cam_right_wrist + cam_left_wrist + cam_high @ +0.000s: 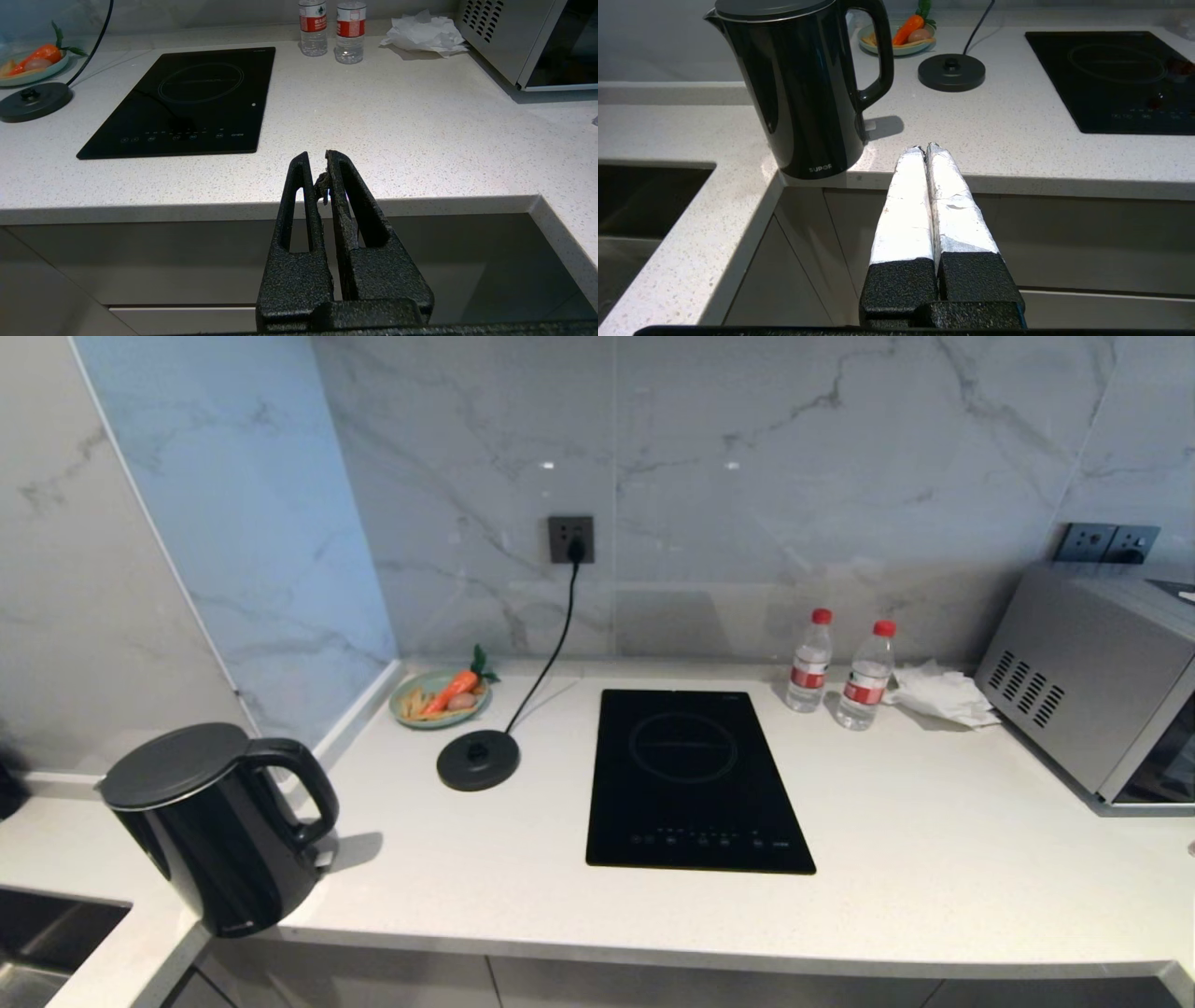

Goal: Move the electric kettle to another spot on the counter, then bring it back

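The glossy black electric kettle (215, 831) stands upright at the front left corner of the white counter (934, 859), off its base, with the handle turned toward the hob. In the left wrist view the kettle (803, 93) is just ahead of my left gripper (924, 147) and to one side of it. This gripper hangs in front of the counter edge, its white-wrapped fingers (903, 205) pressed together on nothing. My right gripper (315, 156) is shut and empty, held before the counter (397, 130) farther right. Neither arm shows in the head view.
The corded round black base disc (478, 761) lies left of the inset hob (695, 779). A plate with a carrot (441, 698) sits behind it. At the back right stand two water bottles (809, 661), crumpled tissue (938, 693) and a microwave (1092, 681). A sink (47, 933) lies at far left.
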Robot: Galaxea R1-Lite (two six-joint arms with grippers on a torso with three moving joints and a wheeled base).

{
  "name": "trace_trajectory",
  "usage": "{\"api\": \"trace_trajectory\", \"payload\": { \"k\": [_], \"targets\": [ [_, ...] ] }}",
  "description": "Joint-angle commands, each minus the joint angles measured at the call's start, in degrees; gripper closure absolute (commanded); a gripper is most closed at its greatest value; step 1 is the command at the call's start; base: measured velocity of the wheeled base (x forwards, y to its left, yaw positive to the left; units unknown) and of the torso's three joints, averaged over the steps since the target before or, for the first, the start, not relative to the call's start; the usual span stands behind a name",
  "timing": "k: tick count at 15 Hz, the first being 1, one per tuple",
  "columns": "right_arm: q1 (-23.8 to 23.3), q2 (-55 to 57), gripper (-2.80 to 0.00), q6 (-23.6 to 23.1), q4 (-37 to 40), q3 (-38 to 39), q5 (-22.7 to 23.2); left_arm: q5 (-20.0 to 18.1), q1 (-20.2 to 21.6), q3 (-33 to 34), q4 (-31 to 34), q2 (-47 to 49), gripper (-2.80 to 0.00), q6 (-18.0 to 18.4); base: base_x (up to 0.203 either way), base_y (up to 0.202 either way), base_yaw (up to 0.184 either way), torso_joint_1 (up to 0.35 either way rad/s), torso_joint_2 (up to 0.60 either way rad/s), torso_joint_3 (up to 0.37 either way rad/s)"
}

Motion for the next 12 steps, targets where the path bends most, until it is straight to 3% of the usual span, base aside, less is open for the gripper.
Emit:
{"api": "trace_trajectory", "payload": {
  "k": [1, 12],
  "targets": [
    [0.0, 0.1, 0.0, 0.0, -0.1, 0.0, 0.0, 0.0, 0.1, 0.3, 0.0, 0.0, 0.0, -0.4, 0.0, 0.0, 0.0, 0.0, 0.0, 0.0],
    [0.0, 0.1, 0.0, 0.0, 0.1, -0.1, 0.0, 0.0, 0.1, 0.3, 0.1, 0.0, 0.0, -0.4, 0.0, 0.0, 0.0, 0.0, 0.0, 0.0]
  ]
}}
